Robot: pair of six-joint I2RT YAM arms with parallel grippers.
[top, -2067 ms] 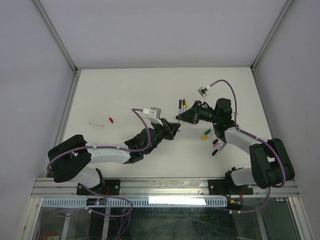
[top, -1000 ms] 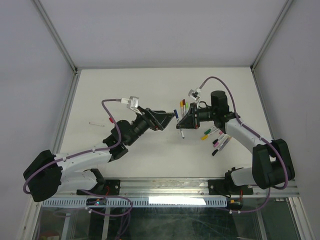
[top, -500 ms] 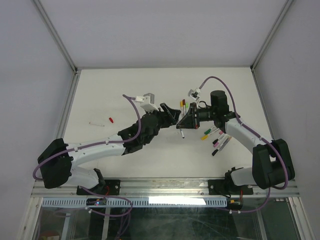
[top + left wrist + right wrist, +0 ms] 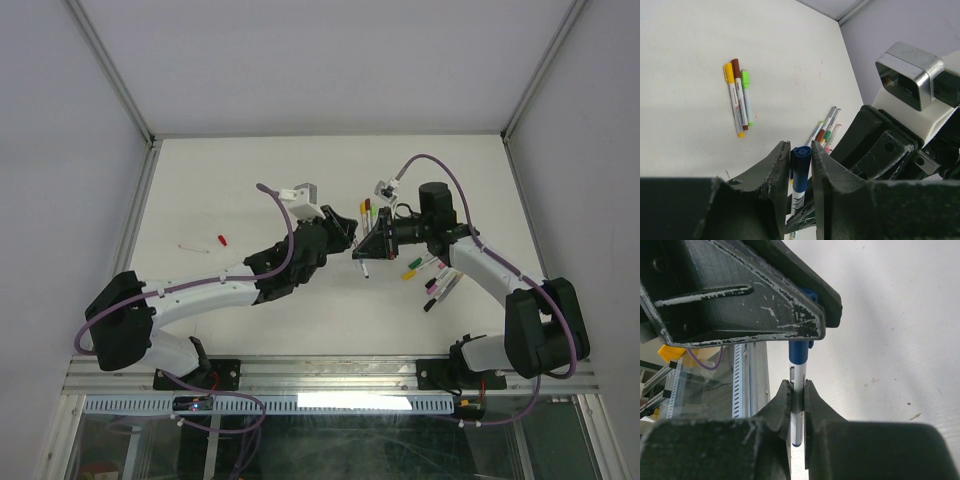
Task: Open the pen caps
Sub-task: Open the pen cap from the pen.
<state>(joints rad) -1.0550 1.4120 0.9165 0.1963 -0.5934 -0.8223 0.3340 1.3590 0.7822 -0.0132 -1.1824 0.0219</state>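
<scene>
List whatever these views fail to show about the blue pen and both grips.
Left wrist: whether the left gripper pinches the blue cap or only flanks it; the gaps are too fine.
Right wrist: the cap's upper end, covered by the left gripper's fingers.
Left wrist: the pen barrel lower down, hidden behind those fingers.
Top external: the cap-barrel seam, too small.

Lab test cell: white table (image 4: 250, 180) walled by grey panels (image 4: 60, 150), aluminium rails (image 4: 330, 372).

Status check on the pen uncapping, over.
Right tool clamped on slim white pen barrel. Left tool pinching its blue plastic cap, cap not yet off. Several capped pens lie on the white table, well clear.
</scene>
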